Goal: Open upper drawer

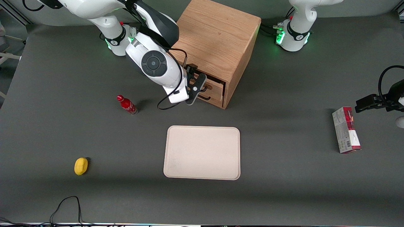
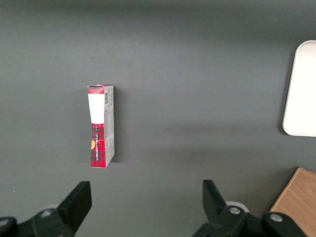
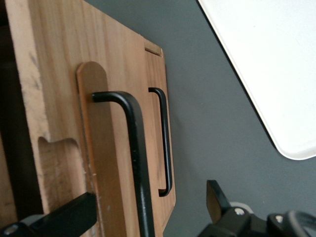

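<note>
The oak cabinet (image 1: pixel 217 37) stands at the back of the table. Its upper drawer (image 1: pixel 216 85) has a light-wood front (image 3: pixel 59 113) and a thin black bar handle (image 3: pixel 136 148). My right gripper (image 1: pixel 198 89) is right in front of this drawer. In the right wrist view the gripper (image 3: pixel 148 197) is open, with one finger on each side of the upper handle and not touching it. The lower drawer's matching handle (image 3: pixel 165 143) shows just past it. The upper drawer front seems to stand out a little from the cabinet.
A cream tray (image 1: pixel 202 153) lies nearer the front camera than the cabinet. A red bottle (image 1: pixel 127 105) stands beside my arm. A yellow lemon (image 1: pixel 81 166) lies near the front edge. A red-and-grey box (image 1: pixel 346 130) lies toward the parked arm's end.
</note>
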